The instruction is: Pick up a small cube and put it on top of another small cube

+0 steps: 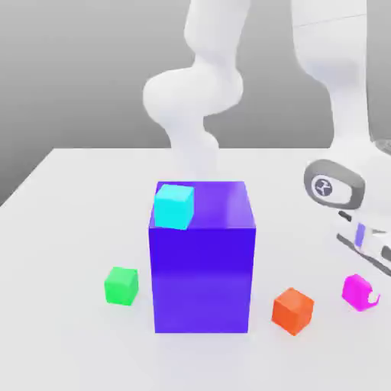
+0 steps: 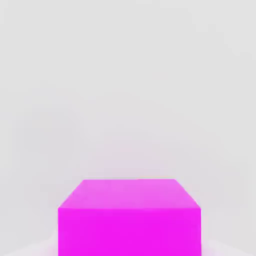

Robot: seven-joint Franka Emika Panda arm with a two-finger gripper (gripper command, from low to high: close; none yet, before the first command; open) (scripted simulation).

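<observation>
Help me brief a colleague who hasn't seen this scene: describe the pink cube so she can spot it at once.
Start at the big blue-purple block in the middle of the white table. Look past the orange cube towards the exterior view's right, to where the gripper is shut on the pink cube. It is the only pink one, and the only one at the gripper.

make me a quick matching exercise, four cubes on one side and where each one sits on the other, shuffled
Things:
1. cyan cube
2. green cube
3. orange cube
4. magenta cube

Places:
A. on the table, at the pincer, far on the exterior view's right
B. on top of the big blue-purple block
C. on the table, on the exterior view's left of the block
D. on the table, near the block's lower corner on the exterior view's right

Pairs: 1-B, 2-C, 3-D, 4-A
</observation>
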